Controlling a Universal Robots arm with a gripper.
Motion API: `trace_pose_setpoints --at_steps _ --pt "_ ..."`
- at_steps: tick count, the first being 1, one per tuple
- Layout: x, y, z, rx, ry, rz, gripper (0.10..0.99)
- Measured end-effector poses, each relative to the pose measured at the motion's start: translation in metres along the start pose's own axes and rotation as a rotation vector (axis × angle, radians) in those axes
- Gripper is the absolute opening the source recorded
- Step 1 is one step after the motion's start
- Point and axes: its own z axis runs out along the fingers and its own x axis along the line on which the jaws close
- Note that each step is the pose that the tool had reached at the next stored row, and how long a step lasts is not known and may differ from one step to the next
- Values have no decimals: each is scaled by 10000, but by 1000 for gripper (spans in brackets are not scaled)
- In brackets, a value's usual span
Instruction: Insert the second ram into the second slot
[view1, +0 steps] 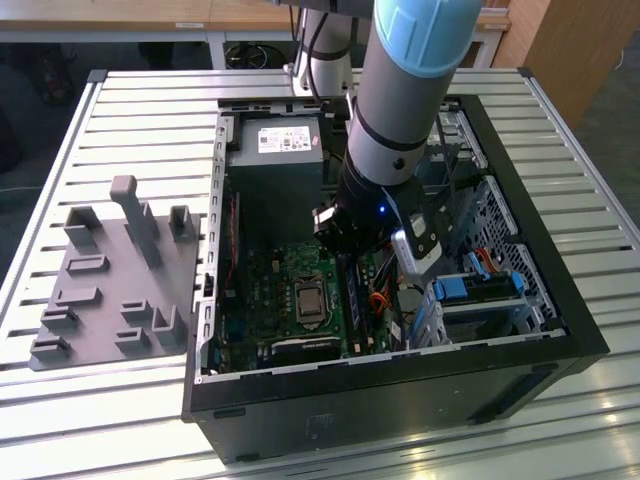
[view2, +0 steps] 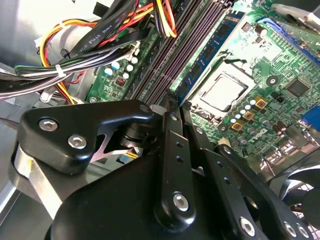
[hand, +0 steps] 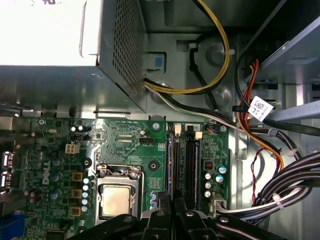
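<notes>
Hovering low over the memory slots (hand: 187, 160) inside the open computer case (view1: 400, 405), the gripper (hand: 174, 204) lines up with a blue stick, which I take for the second ram (view2: 210, 54), standing in the slot just beside the processor (hand: 116, 199). Insertion looks largely done. Whether it is clicked home is hidden, and I cannot tell whether the jaws pinch it. The case also holds the motherboard (hand: 130, 140), power supply (view1: 275, 150) and bundled cables (view2: 90, 55). On the desk (view1: 130, 110), the grey holder (view1: 110, 290) shows no stick.
</notes>
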Motion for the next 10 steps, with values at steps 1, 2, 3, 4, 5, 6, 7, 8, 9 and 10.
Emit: trace_pose_setpoints --at_steps 1,2,3,4,5,6,7,8,9,10 --pt "0 0 3 -1 -1 7 137" --pt "0 -1 4 1 -1 12 137" --pt "0 -1 5 0 -1 19 137" --pt "0 -1 6 1 -2 22 137" --pt "0 -1 9 -2 -2 26 137" --pt "0 -2 10 -3 -3 31 137" --pt "-1 -2 13 -3 -4 39 137" --pt "-5 -3 17 -5 -6 50 137" --pt "-9 -4 20 -5 -7 71 137" --pt "-13 -5 23 -6 -9 92 137"
